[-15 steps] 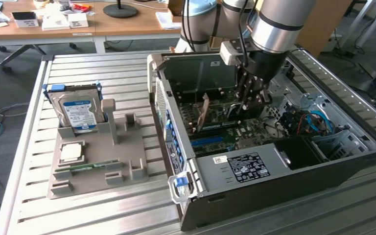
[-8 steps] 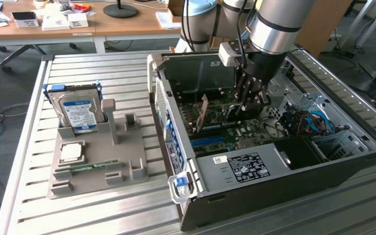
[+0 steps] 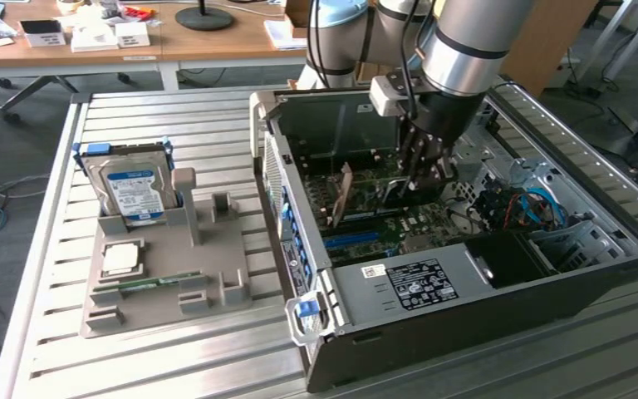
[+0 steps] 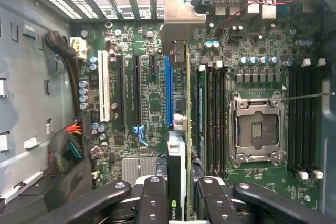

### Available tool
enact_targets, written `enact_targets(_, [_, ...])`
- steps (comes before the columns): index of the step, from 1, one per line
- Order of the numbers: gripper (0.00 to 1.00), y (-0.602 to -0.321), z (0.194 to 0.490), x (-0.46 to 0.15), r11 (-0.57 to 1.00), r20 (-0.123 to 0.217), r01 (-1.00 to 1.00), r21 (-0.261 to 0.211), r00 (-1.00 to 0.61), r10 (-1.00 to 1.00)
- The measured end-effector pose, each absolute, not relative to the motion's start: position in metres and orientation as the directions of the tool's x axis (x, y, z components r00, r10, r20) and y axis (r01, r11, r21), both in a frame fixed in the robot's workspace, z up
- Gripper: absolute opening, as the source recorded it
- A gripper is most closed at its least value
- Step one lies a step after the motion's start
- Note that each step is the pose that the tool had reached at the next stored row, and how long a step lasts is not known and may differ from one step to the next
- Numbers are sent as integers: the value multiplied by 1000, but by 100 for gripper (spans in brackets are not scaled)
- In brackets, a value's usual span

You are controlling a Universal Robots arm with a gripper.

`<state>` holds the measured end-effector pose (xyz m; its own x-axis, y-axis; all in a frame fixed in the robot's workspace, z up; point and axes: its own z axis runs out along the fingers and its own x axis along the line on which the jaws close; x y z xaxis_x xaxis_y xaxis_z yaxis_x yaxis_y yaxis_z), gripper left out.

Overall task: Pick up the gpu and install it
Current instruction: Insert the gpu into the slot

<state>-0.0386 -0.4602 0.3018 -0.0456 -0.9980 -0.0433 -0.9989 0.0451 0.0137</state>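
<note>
Clearly, tool (image 4: 181,195) grips gpu (image 4: 177,157), its faces turned edge-on.

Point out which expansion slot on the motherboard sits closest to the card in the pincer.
The blue slot, running right alongside the gpu; the white slot and the black ones lie farther off.

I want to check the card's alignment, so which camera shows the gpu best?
The wrist view: the gpu stands edge-on, gripped by the pincer, with its silver bracket at the far end. The exterior view shows it side-on, low in the case, partly hidden under the pincer.
</note>
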Motion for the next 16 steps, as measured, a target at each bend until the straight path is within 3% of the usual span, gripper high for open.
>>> enact_targets(16, [27,-460,295,-39,45,-43,-999,14,-45,-998])
